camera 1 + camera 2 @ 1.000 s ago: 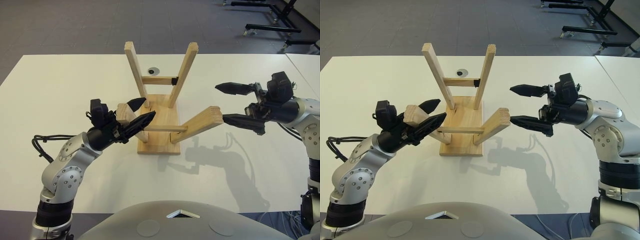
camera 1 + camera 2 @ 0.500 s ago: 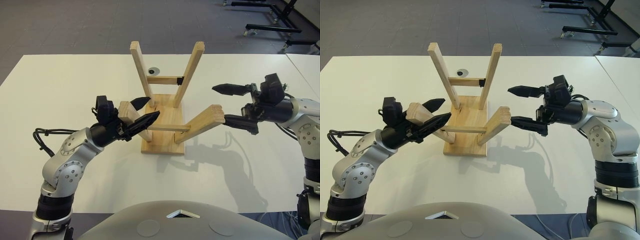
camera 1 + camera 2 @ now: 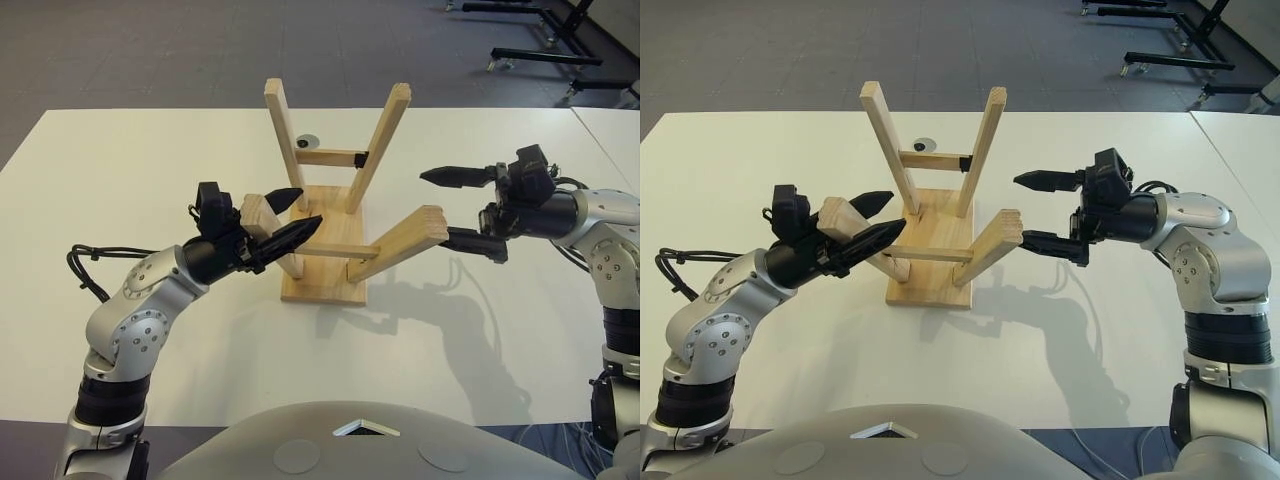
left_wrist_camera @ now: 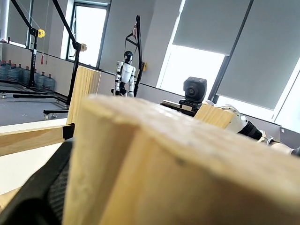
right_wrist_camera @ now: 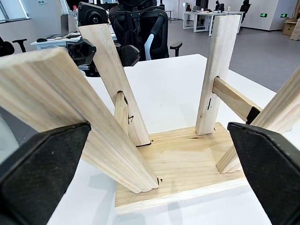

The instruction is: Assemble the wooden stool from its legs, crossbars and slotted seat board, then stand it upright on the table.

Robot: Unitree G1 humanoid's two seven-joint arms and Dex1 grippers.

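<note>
Contact is unclear at my left end effector (image 3: pixel 305 207), set around the near-left leg (image 3: pixel 257 212): I cannot tell if it clamps. My right end effector (image 3: pixel 436 203) is released, beside the end of the near-right leg (image 3: pixel 400 245). I should close squarely before turning the stool (image 3: pixel 322 285), inverted on the bench (image 3: pixel 150 150). The right wrist view shows the leg joints at the seat board (image 5: pixel 187 164) more plainly than the head views.

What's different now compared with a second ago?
The left gripper, clamped on the near left leg, has pushed toward the robot's right, sliding the stool slightly that way. The right gripper, open, has closed in on the end of the near right leg. The stool stays upside down on the table.
</note>
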